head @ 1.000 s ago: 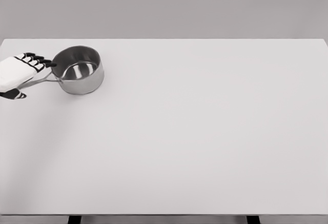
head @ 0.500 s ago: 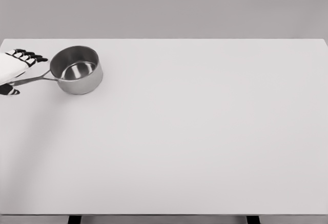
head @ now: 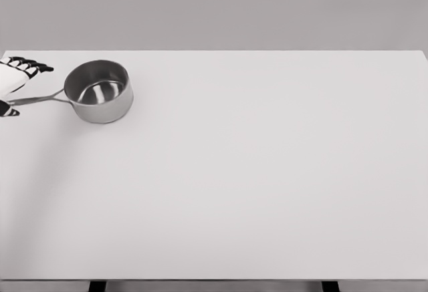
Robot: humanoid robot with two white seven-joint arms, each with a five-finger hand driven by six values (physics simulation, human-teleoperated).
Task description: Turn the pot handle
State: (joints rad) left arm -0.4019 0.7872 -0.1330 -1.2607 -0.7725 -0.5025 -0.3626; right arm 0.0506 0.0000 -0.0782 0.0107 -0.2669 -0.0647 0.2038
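Note:
A shiny steel pot (head: 99,92) stands upright near the far left corner of the white table (head: 254,172). Its thin handle (head: 39,97) points left, almost level across the picture. My left hand (head: 20,86) shows only partly at the left edge, by the handle's outer end. The black-tipped fingers (head: 32,65) stretch out above the handle and the thumb sits below it. The fingers are spread and not closed on the handle. The rest of the hand and the arm are cut off by the frame. No right arm appears.
The table's far edge runs just behind the pot, and its left edge lies under my hand. Two dark table legs (head: 97,285) show below the front edge.
My left hand has slid left and slightly up, partly out of frame. The handle has swung from pointing lower left to pointing left, and the pot has shifted slightly left.

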